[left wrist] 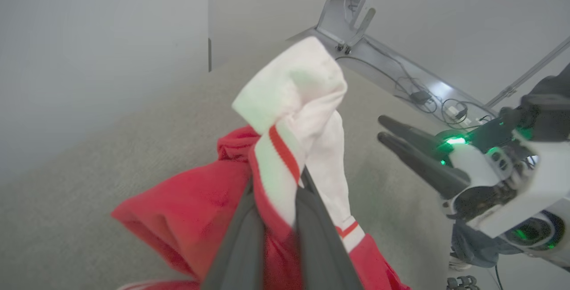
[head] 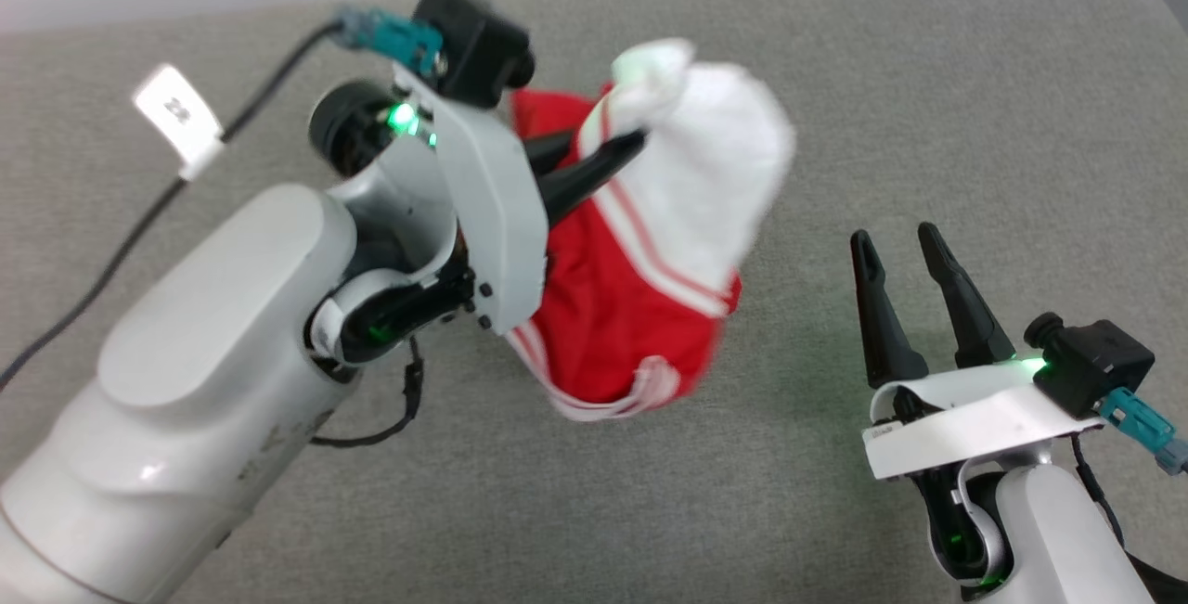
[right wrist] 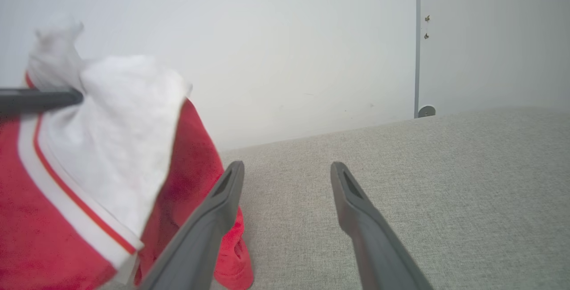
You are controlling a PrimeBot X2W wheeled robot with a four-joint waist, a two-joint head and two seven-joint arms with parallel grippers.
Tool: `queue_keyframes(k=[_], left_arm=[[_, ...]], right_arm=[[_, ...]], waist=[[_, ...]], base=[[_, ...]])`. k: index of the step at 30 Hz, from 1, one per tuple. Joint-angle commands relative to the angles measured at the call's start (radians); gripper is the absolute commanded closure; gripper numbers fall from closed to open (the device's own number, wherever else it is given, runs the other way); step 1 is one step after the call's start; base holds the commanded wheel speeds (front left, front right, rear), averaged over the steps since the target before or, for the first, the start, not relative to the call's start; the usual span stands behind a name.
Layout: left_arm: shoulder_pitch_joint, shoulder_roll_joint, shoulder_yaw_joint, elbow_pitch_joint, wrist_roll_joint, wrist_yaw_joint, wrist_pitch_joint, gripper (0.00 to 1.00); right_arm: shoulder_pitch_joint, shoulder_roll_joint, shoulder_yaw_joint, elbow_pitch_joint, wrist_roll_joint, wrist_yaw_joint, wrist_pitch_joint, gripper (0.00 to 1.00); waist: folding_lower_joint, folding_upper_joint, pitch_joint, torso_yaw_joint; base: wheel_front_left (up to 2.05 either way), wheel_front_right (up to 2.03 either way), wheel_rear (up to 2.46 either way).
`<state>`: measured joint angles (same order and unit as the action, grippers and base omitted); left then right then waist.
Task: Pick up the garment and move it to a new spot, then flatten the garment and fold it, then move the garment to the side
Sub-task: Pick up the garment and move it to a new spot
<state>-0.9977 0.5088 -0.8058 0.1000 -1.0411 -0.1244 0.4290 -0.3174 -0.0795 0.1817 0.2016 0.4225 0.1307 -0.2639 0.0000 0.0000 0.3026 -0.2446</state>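
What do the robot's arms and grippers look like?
Both arms have white shells with black joints. The left gripper and right gripper each carry two tapered dark fingers, a black camera block with a teal plug, and green lights. A black cable with a white tag leaves the left wrist.

The garment (head: pixel 650 261) was a soft red shirt with white sleeves and red-and-white striped bands at the seams and hem. It hung crumpled in a bunch from the left gripper (head: pixel 624 145), whose dark fingers were clamped on a fold of white sleeve beside a red stripe. One tuft of white sleeve stood up above the grip, and more white cloth draped down one side. The red body sagged below, its striped hem curled at the lowest edge, over the grey fabric surface (head: pixel 928 75). Whether the hem touched that surface could not be told.
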Motion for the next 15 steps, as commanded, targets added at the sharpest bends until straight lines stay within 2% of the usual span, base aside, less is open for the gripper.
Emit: queue_keyframes(k=[1,7,15], left_arm=[[0.014,-0.001,-0.006,0.015,0.01,-0.004,-0.008,1.0],[-0.011,-0.018,-0.082,0.238,0.027,-0.007,-0.041,1.0],[-0.07,-0.03,-0.218,0.461,0.038,-0.008,-0.081,1.0]], right_arm=[[-0.008,0.004,-0.001,-0.002,0.005,0.0,0.0,0.0],[-0.025,0.016,-0.012,-0.009,0.017,0.0,0.0,0.0],[-0.039,0.026,-0.01,-0.016,0.034,0.0,0.0,0.0]], waist=[[0.0,0.0,0.016,-0.015],[0.0,0.0,0.054,-0.054],[0.0,0.0,0.107,-0.11]], base=[[0.0,0.0,0.0],[0.0,0.0,0.0],[0.0,0.0,0.0]])
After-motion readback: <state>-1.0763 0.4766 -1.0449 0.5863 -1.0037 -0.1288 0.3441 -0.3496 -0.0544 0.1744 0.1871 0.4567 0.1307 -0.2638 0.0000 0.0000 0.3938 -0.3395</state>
